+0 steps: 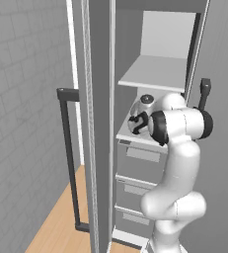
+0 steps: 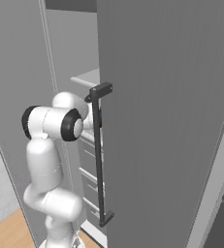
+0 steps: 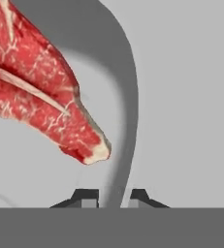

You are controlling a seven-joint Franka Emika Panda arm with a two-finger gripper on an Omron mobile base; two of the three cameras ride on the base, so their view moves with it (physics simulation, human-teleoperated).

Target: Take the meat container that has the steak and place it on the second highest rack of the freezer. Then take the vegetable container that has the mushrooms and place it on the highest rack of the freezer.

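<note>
Here | steak (image 3: 40, 92) just above claw (image 3: 114, 196) | container rim (image 3: 125, 121) between tips

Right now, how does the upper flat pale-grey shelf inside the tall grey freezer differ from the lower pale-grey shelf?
The upper pale-grey shelf has open space beneath it; the lower pale-grey shelf lies directly on the grey drawer stack. The upper shelf's top is in plain sight from the left base view; the lower shelf is largely hidden behind the white arm. Both are flat slabs inside the freezer.
</note>
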